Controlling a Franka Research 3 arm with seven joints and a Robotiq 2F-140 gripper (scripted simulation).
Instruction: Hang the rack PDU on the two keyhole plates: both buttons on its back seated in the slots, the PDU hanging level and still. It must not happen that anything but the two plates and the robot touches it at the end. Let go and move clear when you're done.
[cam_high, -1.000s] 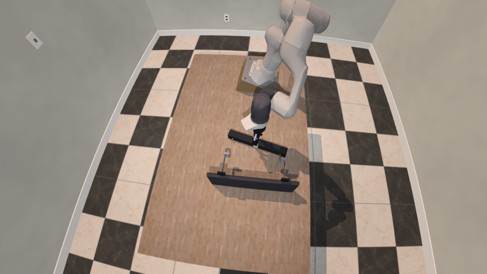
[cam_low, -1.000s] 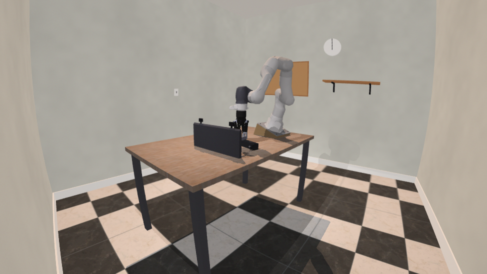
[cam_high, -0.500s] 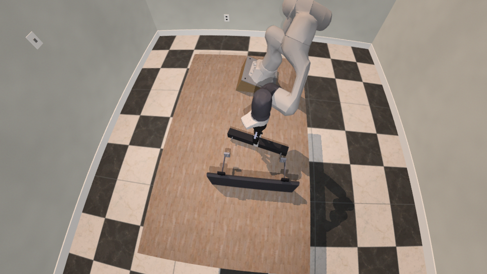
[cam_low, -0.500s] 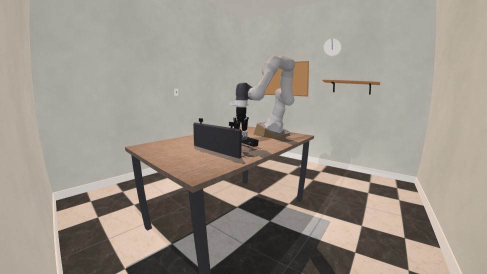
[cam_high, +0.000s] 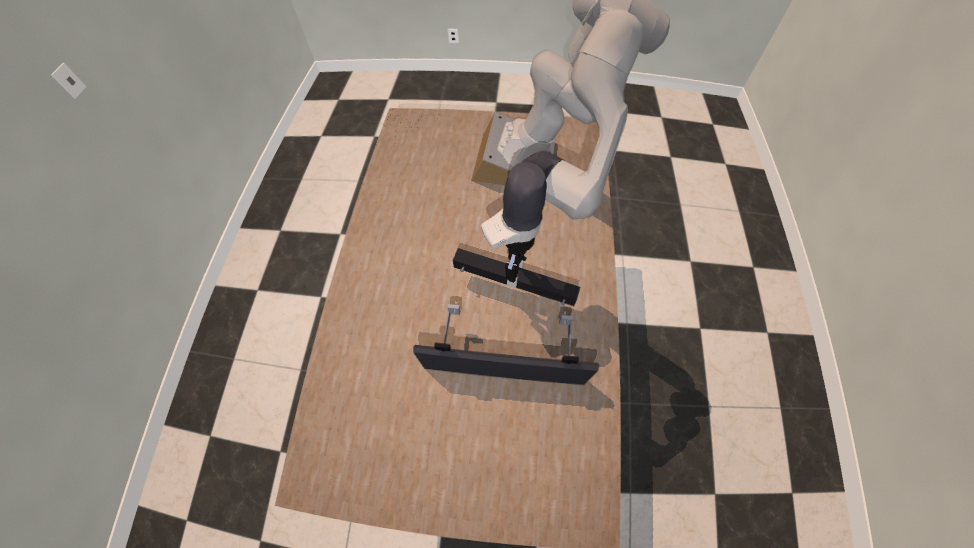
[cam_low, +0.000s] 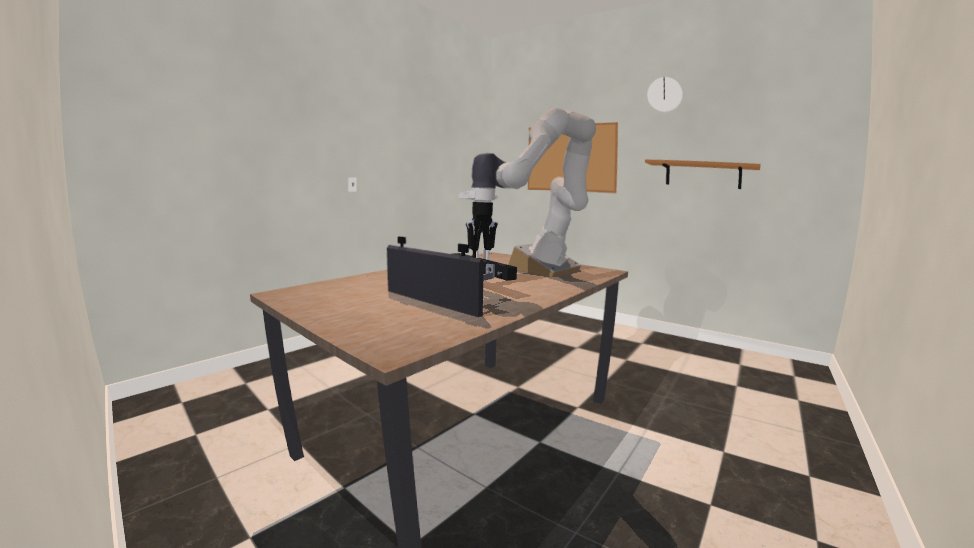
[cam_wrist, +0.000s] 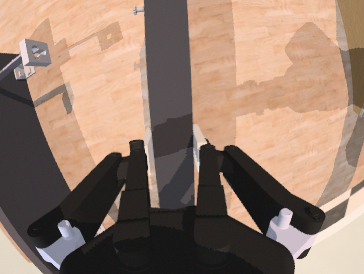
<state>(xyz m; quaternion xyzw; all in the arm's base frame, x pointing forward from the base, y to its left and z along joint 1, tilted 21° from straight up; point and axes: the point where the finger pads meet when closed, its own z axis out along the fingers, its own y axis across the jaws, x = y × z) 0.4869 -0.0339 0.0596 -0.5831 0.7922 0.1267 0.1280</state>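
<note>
- Wrist view: the gripper (cam_wrist: 172, 164) is clamped across the rack PDU (cam_wrist: 166, 55), one finger (cam_wrist: 137, 168) on each long side of the dark bar.
- Top view has the rack PDU (cam_high: 544, 280) lifted off the table (cam_high: 381, 436), lying at a slant, its shadow spread beneath it.
- One button (cam_wrist: 137, 10) juts from its side near the far end.
- Two keyhole plates (cam_high: 453, 308) (cam_high: 565, 314) stand on thin posts in front of the dark back panel (cam_high: 504, 364), well apart from the PDU.
- Exterior view: the gripper (cam_low: 480, 244) points straight down behind the back panel (cam_low: 435, 279).
- No containers to report.
</note>
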